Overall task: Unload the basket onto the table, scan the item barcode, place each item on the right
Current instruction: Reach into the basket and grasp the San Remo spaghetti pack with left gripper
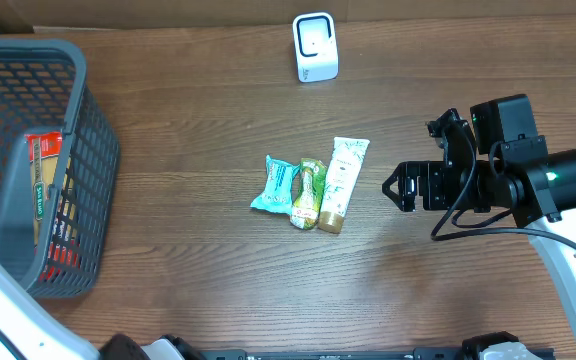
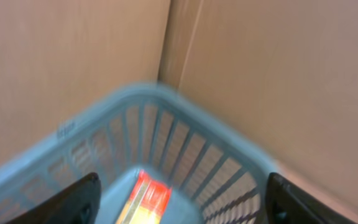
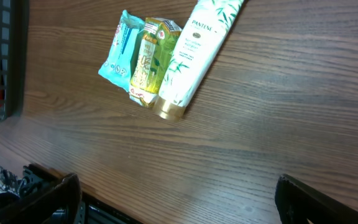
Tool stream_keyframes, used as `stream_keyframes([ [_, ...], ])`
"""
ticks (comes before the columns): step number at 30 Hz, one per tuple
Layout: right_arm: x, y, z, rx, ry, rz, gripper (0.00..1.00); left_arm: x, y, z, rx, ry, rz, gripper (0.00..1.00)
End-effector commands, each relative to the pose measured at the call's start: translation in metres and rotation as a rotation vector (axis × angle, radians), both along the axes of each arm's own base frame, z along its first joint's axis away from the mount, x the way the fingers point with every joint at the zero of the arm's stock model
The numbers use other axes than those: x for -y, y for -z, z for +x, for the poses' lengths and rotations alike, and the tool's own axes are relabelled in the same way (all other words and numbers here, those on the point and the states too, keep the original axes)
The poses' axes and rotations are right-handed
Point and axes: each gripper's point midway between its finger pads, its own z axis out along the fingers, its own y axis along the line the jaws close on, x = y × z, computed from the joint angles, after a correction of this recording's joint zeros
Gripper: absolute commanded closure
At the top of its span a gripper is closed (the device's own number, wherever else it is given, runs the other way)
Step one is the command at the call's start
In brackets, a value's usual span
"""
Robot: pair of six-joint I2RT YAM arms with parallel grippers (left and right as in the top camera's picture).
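**Wood table [image 1: 218, 290]: red packet likely next to scan**

Left hand [image 2: 182, 196] hangs spread and empty over the basket [image 1: 98, 150], where a red packet [image 2: 149, 194] lies. Right hand [image 1: 400, 187], also spread, waits near the tube at mid-table. Likely next: pinch the red packet with the left hand, lift, and turn its barcode toward the scanner [image 1: 315, 47].

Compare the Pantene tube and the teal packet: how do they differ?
The Pantene tube is longer, white with leaf print and a gold cap; the teal packet is shorter and crinkled. The tube lies at the row's right end, the packet at its left, a green packet between them. Both lie flat on the table, ungripped.
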Motion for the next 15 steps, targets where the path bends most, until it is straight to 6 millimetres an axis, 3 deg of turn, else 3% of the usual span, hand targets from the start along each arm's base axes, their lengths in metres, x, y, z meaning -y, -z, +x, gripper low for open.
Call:
stream_keyframes([
  [1,0.000,-0.006,0.003,0.026,-0.005,-0.005,0.00,-0.022,0.083,0.014,-0.185,-0.021,-0.106,0.20],
  [8,0.000,-0.006,0.004,0.030,-0.005,-0.005,0.00,-0.033,0.204,0.021,-0.469,0.049,-0.232,0.20],
  [15,0.000,-0.006,0.003,0.023,-0.005,-0.007,0.00,-0.030,0.292,0.016,-0.672,0.163,-0.284,0.18],
])
